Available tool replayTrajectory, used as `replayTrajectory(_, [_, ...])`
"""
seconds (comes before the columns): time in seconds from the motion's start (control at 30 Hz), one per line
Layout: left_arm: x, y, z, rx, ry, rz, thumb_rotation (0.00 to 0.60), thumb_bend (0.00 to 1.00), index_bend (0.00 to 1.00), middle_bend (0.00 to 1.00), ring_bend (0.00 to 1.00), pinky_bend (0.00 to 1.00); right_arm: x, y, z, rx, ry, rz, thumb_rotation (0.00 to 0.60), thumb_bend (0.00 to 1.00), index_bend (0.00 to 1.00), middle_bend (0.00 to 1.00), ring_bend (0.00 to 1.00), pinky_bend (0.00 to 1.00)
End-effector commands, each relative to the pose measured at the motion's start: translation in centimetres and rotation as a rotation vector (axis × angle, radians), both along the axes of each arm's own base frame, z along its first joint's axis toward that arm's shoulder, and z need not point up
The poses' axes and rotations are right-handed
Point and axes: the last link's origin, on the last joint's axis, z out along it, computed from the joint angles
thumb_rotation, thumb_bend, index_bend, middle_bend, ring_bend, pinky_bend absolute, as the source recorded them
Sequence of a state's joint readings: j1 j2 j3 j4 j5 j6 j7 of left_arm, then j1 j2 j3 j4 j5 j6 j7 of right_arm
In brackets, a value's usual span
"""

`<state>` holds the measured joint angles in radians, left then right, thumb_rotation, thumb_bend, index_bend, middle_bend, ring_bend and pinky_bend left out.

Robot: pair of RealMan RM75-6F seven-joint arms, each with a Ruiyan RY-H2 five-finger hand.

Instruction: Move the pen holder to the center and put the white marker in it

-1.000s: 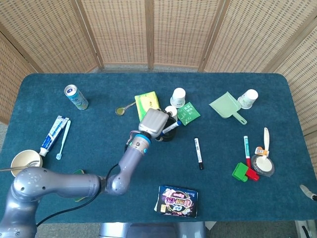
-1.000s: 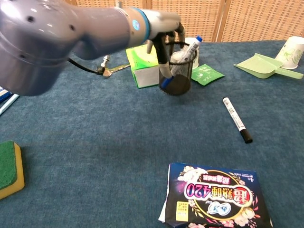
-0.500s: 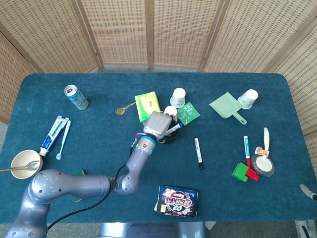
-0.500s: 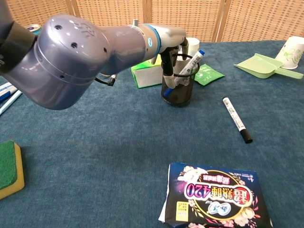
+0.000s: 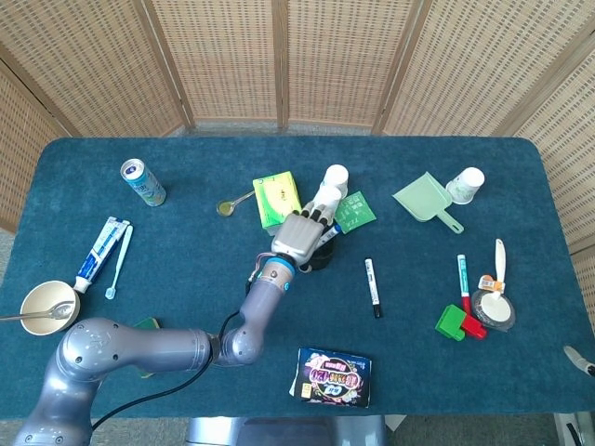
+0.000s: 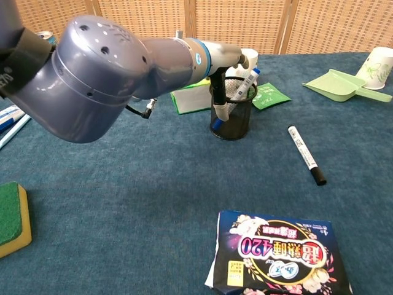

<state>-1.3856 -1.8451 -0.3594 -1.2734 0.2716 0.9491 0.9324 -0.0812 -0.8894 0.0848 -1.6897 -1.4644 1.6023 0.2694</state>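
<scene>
The black mesh pen holder (image 6: pixel 232 117) stands upright on the blue cloth near the table's middle, with a blue-capped pen leaning inside it. In the head view only its near rim (image 5: pixel 321 262) shows under my left hand (image 5: pixel 302 232). That hand (image 6: pixel 224 56) lies over the holder's top, its fingers stretched out and apart toward the back. One digit hangs down at the holder's left rim. The white marker (image 5: pixel 372 286) lies flat to the right of the holder, black cap toward me (image 6: pixel 305 153). A sliver of my right hand (image 5: pixel 578 359) shows at the bottom right edge.
Behind the holder are a green box (image 5: pixel 276 197), a paper cup (image 5: pixel 335 179) and a green packet (image 5: pixel 353 212). A dark printed pack (image 6: pixel 276 252) lies near the front edge. A green dustpan (image 5: pixel 423 198) and another cup (image 5: pixel 465 184) sit at the back right.
My left hand brought the tilted holder toward the front and right and set it upright. Its fingers have since spread off the holder's side.
</scene>
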Motion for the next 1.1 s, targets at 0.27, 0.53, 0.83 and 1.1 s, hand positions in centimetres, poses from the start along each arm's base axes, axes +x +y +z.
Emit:
replayTrajectory(0.27, [-0.5,-1.6,2.9,-0.055,-0.072,-0.050,0.600,0.06,0.00,0.00,0.00,0.21,0.1,0.2,0.1,-0.005,0.002,0.005,0.600,0.00,0.09,0.00,0.00,0.00])
replayTrajectory(0.53, [-3.2,-2.4,7.9,0.001,-0.091,-0.079,0.600,0.06,0.00,0.00,0.00,0.20,0.4,0.4,-0.1,0.000,0.008,0.017,0.600,0.00,0.09,0.00,0.00,0.00])
replayTrajectory(0.83, [-8.6,-2.9,15.1,0.137,-0.070,-0.074,0.600,0.06,0.00,0.00,0.00,0.16,0.8,0.4,-0.4,0.006,0.020,0.027,0.600,0.00,0.10,0.00,0.00,0.00])
replayTrajectory(1.1, [-15.4,-5.0,21.6,0.238,-0.038,-0.023,0.600,0.06,0.02,0.00,0.00,0.15,0.9,0.2,-0.9,0.013,0.036,0.016,0.600,0.00,0.14,0.00,0.00,0.00])
